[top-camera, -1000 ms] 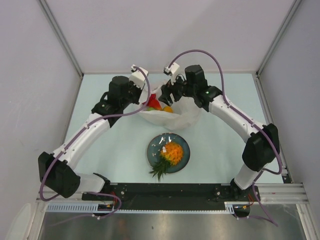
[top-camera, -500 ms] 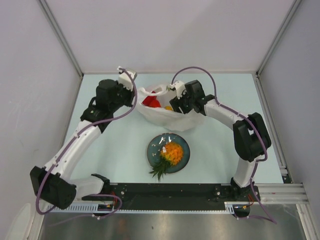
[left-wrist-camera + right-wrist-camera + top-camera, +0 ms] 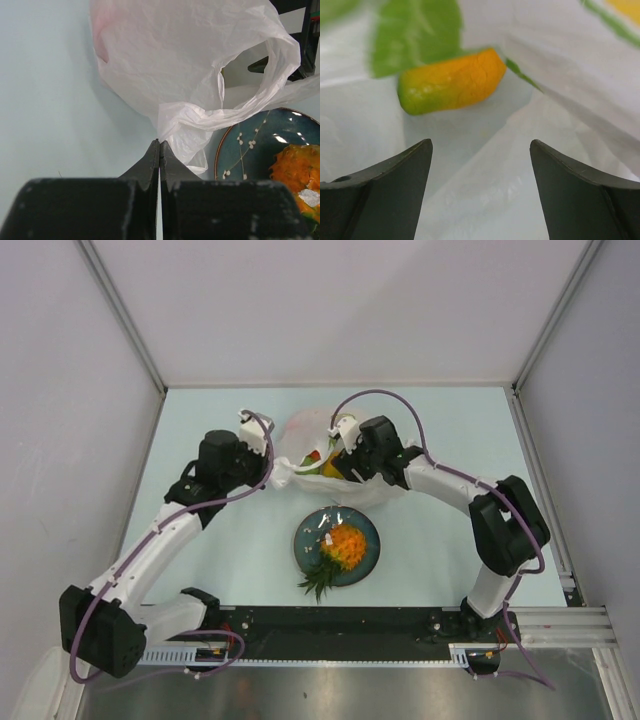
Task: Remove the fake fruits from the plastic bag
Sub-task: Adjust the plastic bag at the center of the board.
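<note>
The white plastic bag (image 3: 312, 430) lies at the far middle of the table. Red and yellow fruit bits (image 3: 318, 460) show at its mouth. My left gripper (image 3: 277, 474) is shut on a bunched edge of the bag (image 3: 185, 120), and its tips (image 3: 160, 143) pinch the fold. My right gripper (image 3: 338, 454) is open inside the bag's mouth. In the right wrist view its tips (image 3: 481, 150) stand apart just short of a yellow-orange mango-like fruit (image 3: 451, 82) that lies on the bag's inner wall. The pineapple (image 3: 342, 548) lies on the dark blue plate (image 3: 306, 536).
The plate's rim (image 3: 235, 145) lies just right of the held bag fold, close to the left fingers. Grey walls close in the table on three sides. The arm bases stand along the near edge.
My left gripper has moved nearer and now holds the bag's edge. My right gripper has dropped into the bag's mouth. The bag has flattened and shifted.
</note>
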You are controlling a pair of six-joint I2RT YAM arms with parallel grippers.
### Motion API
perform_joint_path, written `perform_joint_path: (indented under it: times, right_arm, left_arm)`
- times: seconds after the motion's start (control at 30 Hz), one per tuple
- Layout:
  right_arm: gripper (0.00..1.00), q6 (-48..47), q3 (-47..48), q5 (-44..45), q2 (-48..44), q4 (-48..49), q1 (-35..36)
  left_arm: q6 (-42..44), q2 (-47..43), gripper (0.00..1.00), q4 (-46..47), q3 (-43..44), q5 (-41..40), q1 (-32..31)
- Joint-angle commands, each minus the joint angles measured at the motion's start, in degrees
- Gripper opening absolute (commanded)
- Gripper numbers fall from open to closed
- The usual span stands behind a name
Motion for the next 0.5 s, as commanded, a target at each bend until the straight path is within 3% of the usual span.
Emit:
perform_joint_path:
  times: [0.0,0.23,0.47]
  right_arm:
    - [0.84,-0.85,2.31,1.37,-2.98,7.02,1.79]
    - [0.8,4.23,12.49,-2.49,6.24,5.54,1.97]
    - [0.93,16.54,28.31,-6.89,19.51,1.14,1.09]
  left_arm:
    - [-1.23,-3.12,0.0,-0.03,2.35,-2.16,1.14]
    - [0.27,-3.48,0.0,-1.0,3.58,-3.14,1.23]
    - [-0.52,-1.98,0.0,-1.53,5.43,2.05,2.2]
